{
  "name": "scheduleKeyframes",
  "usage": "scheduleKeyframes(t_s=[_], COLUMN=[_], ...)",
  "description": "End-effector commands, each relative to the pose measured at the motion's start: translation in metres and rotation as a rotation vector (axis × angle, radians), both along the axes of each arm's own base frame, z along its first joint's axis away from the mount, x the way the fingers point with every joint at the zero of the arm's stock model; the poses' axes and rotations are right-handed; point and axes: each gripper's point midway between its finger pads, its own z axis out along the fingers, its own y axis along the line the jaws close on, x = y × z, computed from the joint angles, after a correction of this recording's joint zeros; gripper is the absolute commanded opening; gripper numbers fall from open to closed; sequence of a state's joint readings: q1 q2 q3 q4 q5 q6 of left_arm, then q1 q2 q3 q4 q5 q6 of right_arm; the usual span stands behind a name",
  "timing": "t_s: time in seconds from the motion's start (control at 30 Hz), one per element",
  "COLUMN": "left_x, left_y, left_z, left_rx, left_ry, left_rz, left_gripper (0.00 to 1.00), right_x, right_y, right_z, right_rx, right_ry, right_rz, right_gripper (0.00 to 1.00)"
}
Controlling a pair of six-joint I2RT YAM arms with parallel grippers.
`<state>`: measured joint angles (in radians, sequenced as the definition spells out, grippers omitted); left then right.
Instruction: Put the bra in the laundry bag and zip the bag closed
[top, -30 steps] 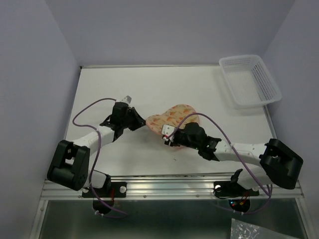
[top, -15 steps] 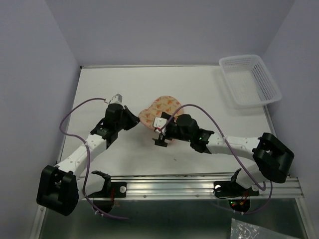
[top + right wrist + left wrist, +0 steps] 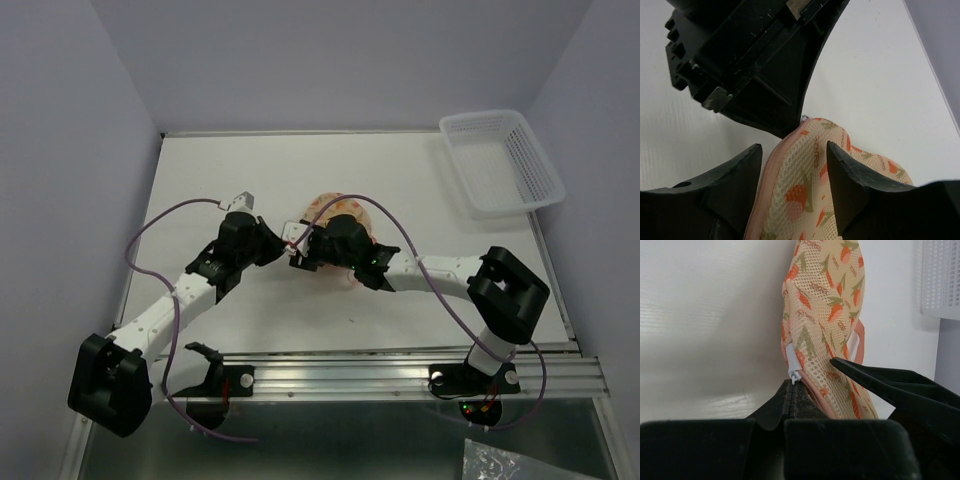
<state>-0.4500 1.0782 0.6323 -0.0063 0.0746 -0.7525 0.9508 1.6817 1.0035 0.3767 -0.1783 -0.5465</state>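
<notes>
laundry bag [image 3: 825, 325]: open-weave mesh cloth, matt | pincer fingers [image 3: 730, 195]: black matt plastic | surface [image 3: 705, 315]: smooth white, faint sheen

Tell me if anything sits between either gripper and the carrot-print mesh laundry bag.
Nothing visible does. The left gripper is shut on the white zip pull at the edge of the peach carrot-print mesh laundry bag, and the right gripper straddles the bag's edge, fingers open.

We see the laundry bag [image 3: 825, 305] as cream-peach mesh printed with orange carrots and green tops, edged in pink, its white zip pull [image 3: 794, 376] just ahead of the black left gripper [image 3: 812, 375]; between the black right gripper [image 3: 792, 165] fingers the same print shows
</notes>
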Motion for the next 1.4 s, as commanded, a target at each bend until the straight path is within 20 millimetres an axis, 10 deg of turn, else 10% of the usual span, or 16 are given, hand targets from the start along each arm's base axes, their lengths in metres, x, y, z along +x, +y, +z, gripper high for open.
scheduleKeyframes(t_s=[0.0, 0.17, 0.4, 0.8, 1.17, 1.33, 1.37], left_x=[0.004, 0.004, 0.007, 0.021, 0.040, 0.044, 0.043], left_y=[-0.005, -0.005, 0.007, 0.039, 0.025, 0.031, 0.033], left_z=[0.013, 0.009, -0.023, -0.068, -0.047, -0.047, -0.048], left_rx=[-0.025, -0.019, 0.017, 0.058, 0.036, 0.087, 0.095], left_ry=[-0.047, -0.038, 0.052, 0.154, 0.073, 0.103, 0.111], left_rz=[0.002, 0.003, 0.073, 0.174, 0.091, 0.109, 0.115], left_gripper=[0.00, 0.00, 0.00, 0.00, 0.00, 0.27, 0.54], right_x=[0.014, 0.013, 0.006, -0.018, -0.006, 0.005, 0.006], right_y=[0.009, 0.006, -0.003, -0.020, -0.016, -0.014, -0.014], right_z=[0.022, 0.018, 0.016, 0.040, 0.014, -0.001, -0.004], right_rx=[0.022, 0.008, 0.002, 0.084, 0.036, 0.020, 0.016], right_ry=[-0.072, -0.080, -0.096, -0.108, -0.062, -0.024, -0.019], right_rz=[-0.034, -0.033, -0.018, 0.018, -0.030, -0.089, -0.099], right_gripper=[0.46, 0.16, 0.01, 0.01, 0.01, 0.08, 0.11])
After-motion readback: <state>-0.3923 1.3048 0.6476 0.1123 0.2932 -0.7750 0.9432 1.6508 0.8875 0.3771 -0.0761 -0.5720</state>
